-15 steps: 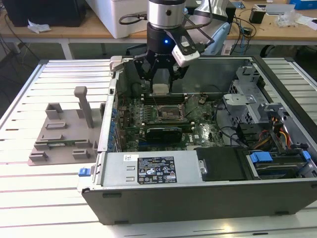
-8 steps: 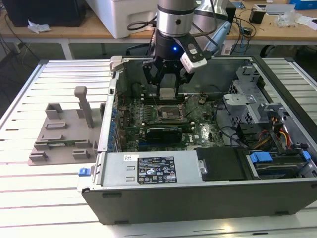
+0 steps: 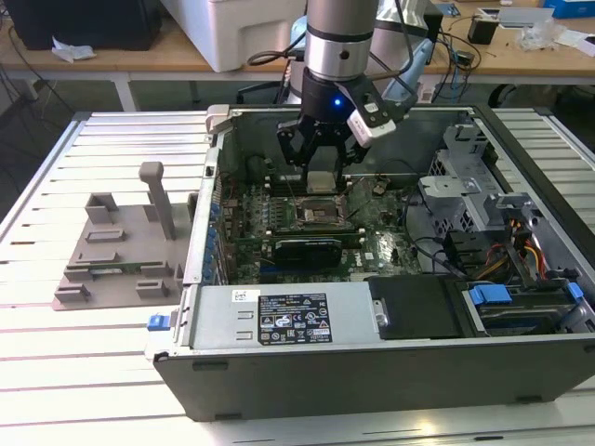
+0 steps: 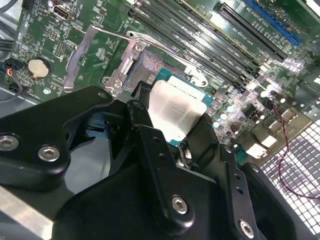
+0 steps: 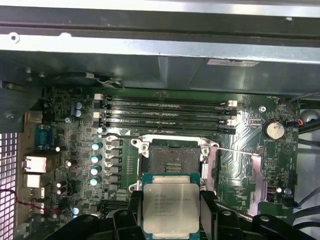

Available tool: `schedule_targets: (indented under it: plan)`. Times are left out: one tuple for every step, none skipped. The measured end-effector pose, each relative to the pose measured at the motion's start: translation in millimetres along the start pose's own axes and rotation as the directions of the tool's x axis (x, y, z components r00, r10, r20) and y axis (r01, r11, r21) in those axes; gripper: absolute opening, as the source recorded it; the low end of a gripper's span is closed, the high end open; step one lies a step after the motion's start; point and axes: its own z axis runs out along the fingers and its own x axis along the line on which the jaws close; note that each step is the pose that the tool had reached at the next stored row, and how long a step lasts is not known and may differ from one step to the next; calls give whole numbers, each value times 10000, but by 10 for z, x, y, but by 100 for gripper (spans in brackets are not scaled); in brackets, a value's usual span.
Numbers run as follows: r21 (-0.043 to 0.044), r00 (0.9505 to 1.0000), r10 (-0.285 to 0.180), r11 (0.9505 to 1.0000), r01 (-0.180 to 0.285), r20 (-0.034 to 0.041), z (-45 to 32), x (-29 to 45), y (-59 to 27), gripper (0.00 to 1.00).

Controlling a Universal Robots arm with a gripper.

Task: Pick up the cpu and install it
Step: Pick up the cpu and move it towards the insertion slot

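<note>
Jaws of the gripper [image 3: 321, 178] are clamped on opposite edges of the cpu [image 5: 171, 207], holding it flat with its metal top up. It hangs above the open socket [image 5: 170, 159] of the motherboard [image 5: 250, 145], not yet seated.

foreground: slatted metal table [image 3: 102, 381] | behind: wooden workbench [image 3: 121, 60], white container [image 3: 242, 32]

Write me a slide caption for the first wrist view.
Black gripper holding the flat square silver-topped cpu near the open black metal-framed socket on the green motherboard.
</note>
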Motion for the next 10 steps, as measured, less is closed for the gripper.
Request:
schedule_targets:
  plan:
    - [0,10000,0,10000,0,0,0,0,0,54]
    - [1,10000,-2,10000,2,0,0,-1,0,54]
    - [0,10000,-2,10000,2,1,1,-1,0,54]
    - [0,10000,-2,10000,2,1,1,-1,0,54]
    - [0,10000,-2,10000,2,1,1,-1,0,54]
    - [0,10000,-2,10000,2,1,1,-1,0,54]
    - [0,10000,-2,10000,2,1,1,-1,0,54]
    - [1,10000,-2,10000,2,1,1,-1,0,54]
    - [1,10000,-2,10000,2,1,1,-1,0,54]
    - [1,10000,-2,10000,2,1,1,-1,0,54]
